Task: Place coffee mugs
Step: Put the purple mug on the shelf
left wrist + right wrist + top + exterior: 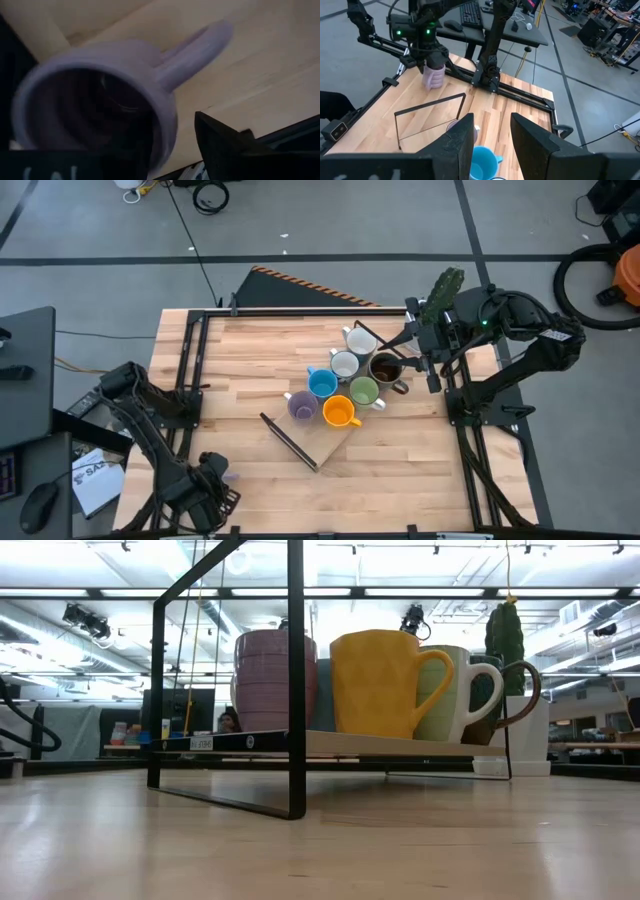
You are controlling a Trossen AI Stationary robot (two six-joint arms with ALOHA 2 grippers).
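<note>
Left end effector (215,480) closing on lavender mug

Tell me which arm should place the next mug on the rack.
Left. Its gripper is already closing on a lavender mug at the table's near-left corner. The right gripper hovers open and empty over the mugs on the rack.

Left gripper (434,59) low at the tabletop (250,360) near-left corner, arm folded along the left edge, closing on a lavender mug (100,95). Right gripper (425,360) hangs by the tabletop's far-right edge, fingers (532,140) parted, gripping nothing.
</note>
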